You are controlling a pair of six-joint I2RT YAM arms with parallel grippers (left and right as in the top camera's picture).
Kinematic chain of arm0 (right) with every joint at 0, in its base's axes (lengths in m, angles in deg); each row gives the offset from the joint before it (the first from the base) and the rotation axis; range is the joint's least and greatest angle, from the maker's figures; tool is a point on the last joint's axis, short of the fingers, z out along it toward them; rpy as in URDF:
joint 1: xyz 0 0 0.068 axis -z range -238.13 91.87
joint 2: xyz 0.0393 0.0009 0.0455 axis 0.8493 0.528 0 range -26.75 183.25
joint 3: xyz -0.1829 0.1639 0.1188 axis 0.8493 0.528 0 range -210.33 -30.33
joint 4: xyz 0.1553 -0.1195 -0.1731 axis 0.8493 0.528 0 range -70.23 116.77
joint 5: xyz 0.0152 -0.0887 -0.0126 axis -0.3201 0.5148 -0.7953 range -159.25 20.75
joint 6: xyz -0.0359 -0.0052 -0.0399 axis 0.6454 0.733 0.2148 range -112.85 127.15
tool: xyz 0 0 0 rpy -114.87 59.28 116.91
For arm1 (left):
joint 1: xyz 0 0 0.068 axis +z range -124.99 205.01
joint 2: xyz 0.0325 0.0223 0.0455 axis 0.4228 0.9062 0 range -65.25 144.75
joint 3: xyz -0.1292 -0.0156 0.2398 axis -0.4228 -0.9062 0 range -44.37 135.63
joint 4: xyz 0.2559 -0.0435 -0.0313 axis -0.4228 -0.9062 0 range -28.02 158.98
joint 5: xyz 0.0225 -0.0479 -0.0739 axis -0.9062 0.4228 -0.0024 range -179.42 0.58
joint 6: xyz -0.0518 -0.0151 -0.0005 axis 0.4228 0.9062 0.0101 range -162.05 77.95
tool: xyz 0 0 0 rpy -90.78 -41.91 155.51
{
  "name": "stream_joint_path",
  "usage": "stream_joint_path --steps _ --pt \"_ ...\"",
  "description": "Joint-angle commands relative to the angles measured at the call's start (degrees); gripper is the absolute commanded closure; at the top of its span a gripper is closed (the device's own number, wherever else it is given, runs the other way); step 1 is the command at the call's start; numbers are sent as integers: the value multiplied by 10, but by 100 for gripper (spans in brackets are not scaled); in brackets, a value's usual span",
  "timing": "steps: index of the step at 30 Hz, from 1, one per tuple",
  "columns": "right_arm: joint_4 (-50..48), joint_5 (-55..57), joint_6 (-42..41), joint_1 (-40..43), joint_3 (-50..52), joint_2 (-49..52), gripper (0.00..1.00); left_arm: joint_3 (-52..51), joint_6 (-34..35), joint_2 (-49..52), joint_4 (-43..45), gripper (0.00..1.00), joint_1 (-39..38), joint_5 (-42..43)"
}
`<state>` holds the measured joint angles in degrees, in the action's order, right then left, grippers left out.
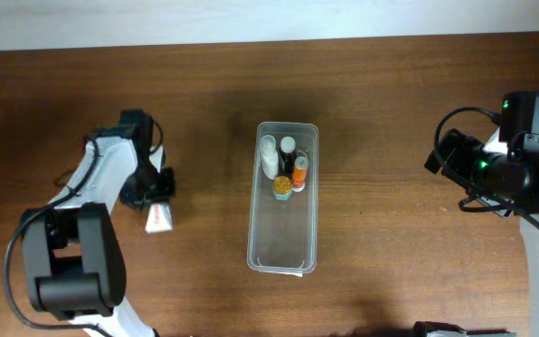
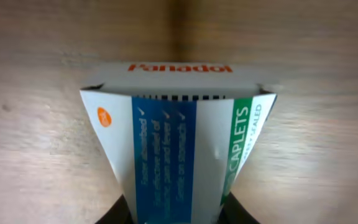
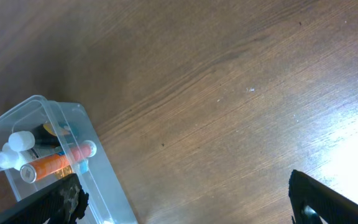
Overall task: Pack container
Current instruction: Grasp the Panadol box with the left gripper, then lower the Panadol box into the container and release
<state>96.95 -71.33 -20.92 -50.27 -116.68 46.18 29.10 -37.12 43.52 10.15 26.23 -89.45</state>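
Your left gripper (image 1: 155, 198) sits toward the left edge of the table (image 1: 391, 94). Its fingers are clenched on the Panadol box (image 2: 178, 155), which is white with blue and green panels. The free end of the box points toward the near edge.

The container (image 1: 282, 239) lies mid-table, long axis running from far edge to near edge, well apart from the box. Small bottles (image 1: 284, 168) cluster in its far half.

Your right gripper (image 3: 185, 202), by the right edge, is spread wide and grasps nothing.
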Motion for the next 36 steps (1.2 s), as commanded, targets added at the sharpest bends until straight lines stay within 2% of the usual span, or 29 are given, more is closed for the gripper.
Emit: stream_joint_path --steps 1,8,15,20,25,28,36 --pt "0 -3 1 4 -5 -2 2 80 -3 -69 -38 77 -5 40" --pt "0 -3 1 4 -5 -2 2 118 7 -198 -101 74 -78 96" --pt "0 -3 1 4 -5 -2 2 117 95 -268 -132 74 -231 97" --pt "0 -3 1 4 -5 -2 2 105 181 -262 -113 71 -340 58" --pt "0 -3 1 4 -5 -2 2 64 240 -241 -43 71 -412 35" --pt "0 -3 1 4 -5 -2 1 46 263 -218 -24 71 -438 35" --pt "0 -3 1 4 -5 -2 1 19 263 -156 13 68 -452 30"
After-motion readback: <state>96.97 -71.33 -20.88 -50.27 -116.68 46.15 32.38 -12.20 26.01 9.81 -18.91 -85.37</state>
